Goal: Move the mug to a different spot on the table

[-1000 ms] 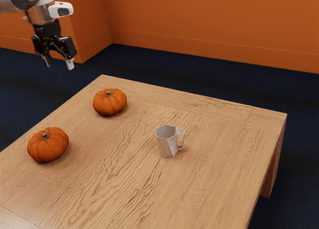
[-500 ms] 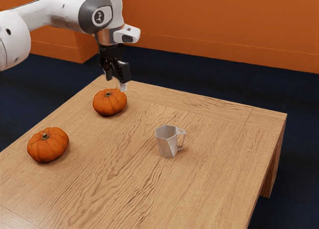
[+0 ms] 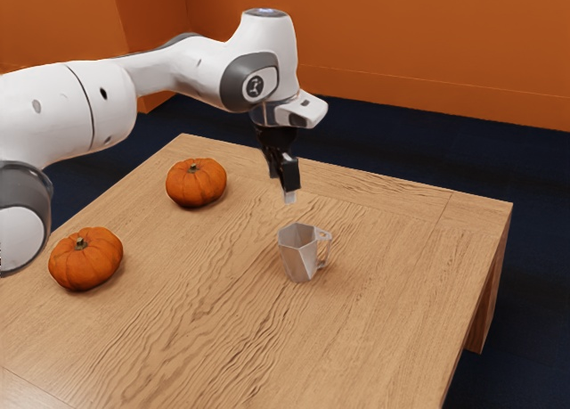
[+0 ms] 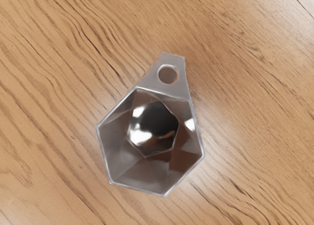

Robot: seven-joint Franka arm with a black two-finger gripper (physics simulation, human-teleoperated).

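A faceted silver mug stands upright near the middle of the wooden table, its handle toward the exterior view's right. My gripper hangs a short way above the mug's far rim, pointing down and touching nothing. It is open, with its fingers lined up one behind the other in the exterior view. The wrist view looks straight down into the mug; its handle tab with a round hole is on one side.
Two orange pumpkins sit on the table: one toward the far left corner, another near the left edge. Bare wood surrounds the mug, widest toward the exterior view's right and front. Orange walls and dark floor lie beyond.
My arm has swung from high above the exterior view's left, past the far pumpkin, to just above the mug. The mug and pumpkins have not moved.
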